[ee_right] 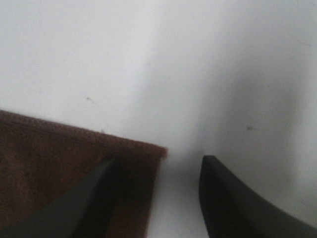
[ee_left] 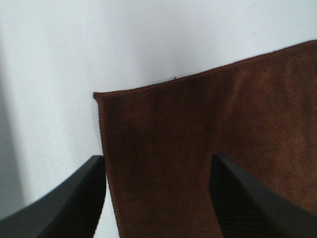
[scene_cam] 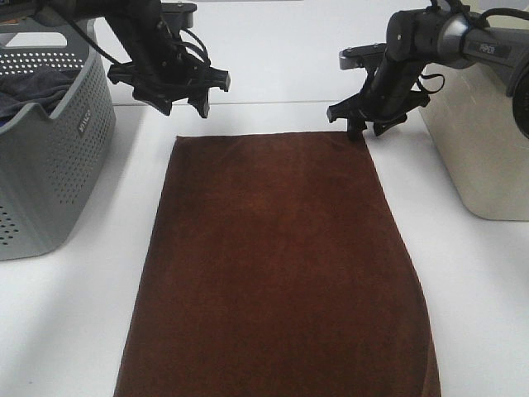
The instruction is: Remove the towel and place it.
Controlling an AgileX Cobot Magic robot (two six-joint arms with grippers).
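Note:
The dark brown towel lies flat on the white table, running from the back middle to the front edge. My left gripper hangs open well above and behind its far left corner; its fingers do not touch that corner. My right gripper is open at the far right corner, low over the table, one finger over the cloth and the other off it. Neither gripper holds anything.
A grey perforated basket stands at the left with a dark grey cloth inside. A beige bin stands at the right edge. Bare white table lies on both sides of the towel.

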